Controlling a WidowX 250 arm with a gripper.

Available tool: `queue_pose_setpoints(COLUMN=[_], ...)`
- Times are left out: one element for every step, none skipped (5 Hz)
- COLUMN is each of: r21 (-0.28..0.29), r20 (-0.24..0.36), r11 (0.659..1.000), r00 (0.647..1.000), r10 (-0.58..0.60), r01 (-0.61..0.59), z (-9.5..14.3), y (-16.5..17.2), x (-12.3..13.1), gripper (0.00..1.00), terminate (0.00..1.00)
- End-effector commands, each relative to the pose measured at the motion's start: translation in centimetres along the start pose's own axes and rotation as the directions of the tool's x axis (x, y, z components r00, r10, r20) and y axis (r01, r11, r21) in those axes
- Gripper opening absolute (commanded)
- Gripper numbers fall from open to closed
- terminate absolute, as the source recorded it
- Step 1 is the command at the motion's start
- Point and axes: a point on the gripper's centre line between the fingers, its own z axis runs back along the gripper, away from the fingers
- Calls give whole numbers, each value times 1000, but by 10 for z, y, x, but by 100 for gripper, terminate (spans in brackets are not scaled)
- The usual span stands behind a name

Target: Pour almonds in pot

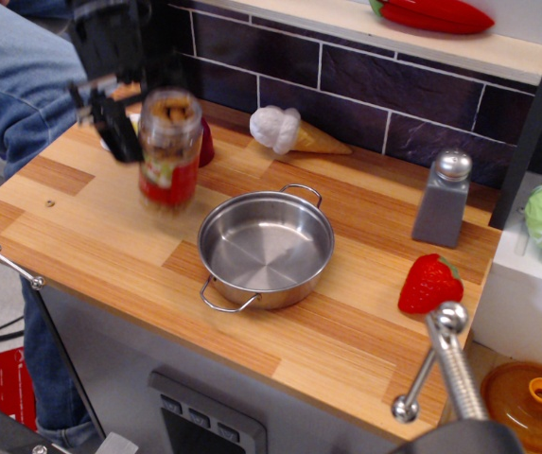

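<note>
Currently: gripper clamped on jar of almonds, upright (blurred), raised left of empty pot; lift step, next calls for carrying over pot and tipping.

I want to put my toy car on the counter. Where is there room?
The front strip of the wooden counter, ahead of the shiny steel pot, is bare. So is the left end, beside the clear red-labelled jar of almonds that the black gripper holds. It gets crowded around the ice cream cone toy, grey shaker and red strawberry toy.
</note>
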Motion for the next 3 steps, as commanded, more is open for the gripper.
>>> queue_pose_setpoints(r21=[-212, -261, -317], r20=[371, 503, 635], r11=[972, 959, 934], r00=[929, 864, 768], r10=[-13, 36, 80], r01=[98, 111, 165], z=[23, 11, 6], y=[-1, -14, -18], x=[-40, -51, -59], gripper=[0, 0, 0], terminate=[0, 0, 0])
